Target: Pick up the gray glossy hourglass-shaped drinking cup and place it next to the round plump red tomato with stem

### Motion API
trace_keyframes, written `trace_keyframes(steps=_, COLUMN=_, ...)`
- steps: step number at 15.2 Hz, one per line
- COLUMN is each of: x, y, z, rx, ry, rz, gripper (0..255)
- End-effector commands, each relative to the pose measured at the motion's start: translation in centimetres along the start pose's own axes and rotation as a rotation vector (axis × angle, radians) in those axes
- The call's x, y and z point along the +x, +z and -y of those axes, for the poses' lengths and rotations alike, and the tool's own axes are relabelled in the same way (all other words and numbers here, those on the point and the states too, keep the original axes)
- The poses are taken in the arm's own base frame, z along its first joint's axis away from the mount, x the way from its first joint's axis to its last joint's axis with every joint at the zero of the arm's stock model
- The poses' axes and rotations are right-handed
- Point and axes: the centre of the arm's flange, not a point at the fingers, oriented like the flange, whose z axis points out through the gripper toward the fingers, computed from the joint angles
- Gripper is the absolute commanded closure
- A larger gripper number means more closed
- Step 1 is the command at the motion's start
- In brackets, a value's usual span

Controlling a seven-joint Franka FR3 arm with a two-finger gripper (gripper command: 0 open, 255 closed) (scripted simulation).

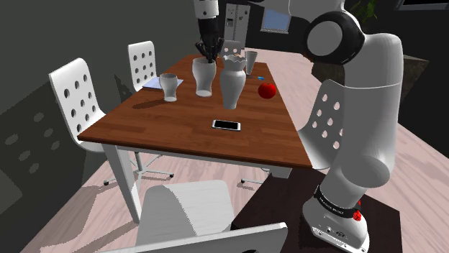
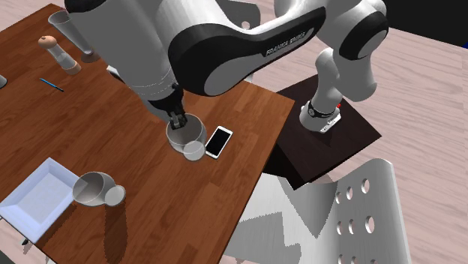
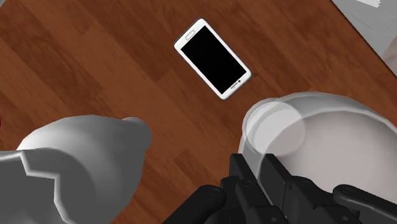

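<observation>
- The gripper (image 1: pixel 209 52) stands over the gray hourglass cup (image 1: pixel 203 77). In the wrist view its two fingers are close together on the cup's rim, so I judge that it grips the cup.
- The cup is near the middle of the tabletop (image 1: pixel 180 136), slightly toward the near edge. I cannot tell if its base is lifted off the wood.
- The red tomato (image 1: pixel 267 90) lies near the tabletop's right edge in the shoulder view, well apart from the cup.
- A white vase (image 1: pixel 232 85) stands between the cup and the tomato.
- In my judgement the grasp is done. The lift, the carry past the vase and the placing beside the tomato are left.
</observation>
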Motion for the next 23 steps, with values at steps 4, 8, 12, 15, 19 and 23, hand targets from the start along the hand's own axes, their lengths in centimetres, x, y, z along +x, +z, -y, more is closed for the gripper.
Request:
trace_keyframes(steps=4, x=-0.2, y=-2.6, z=-0.4, rx=0.0, ry=0.0, rz=0.0, gripper=255)
trace_keyframes(steps=8, x=-0.4, y=-4.7, z=-0.7, rx=0.0, ry=0.0, rz=0.0, gripper=255)
trace_keyframes(steps=12, x=-0.7, y=-5.9, z=-2.2, rx=0.0, ry=0.0, rz=0.0, gripper=255)
trace_keyframes(steps=15, x=-1.4, y=-5.2, z=-6.0, rx=0.0, ry=0.0, rz=0.0, gripper=255)
trace_keyframes(steps=19, x=-2.4, y=-4.4, z=-11.1, rx=0.0, ry=0.0, rz=0.0, gripper=255)
trace_keyframes(steps=23, x=-3.3, y=-3.6, z=-16.3, rx=0.0, ry=0.0, rz=0.0, gripper=255)
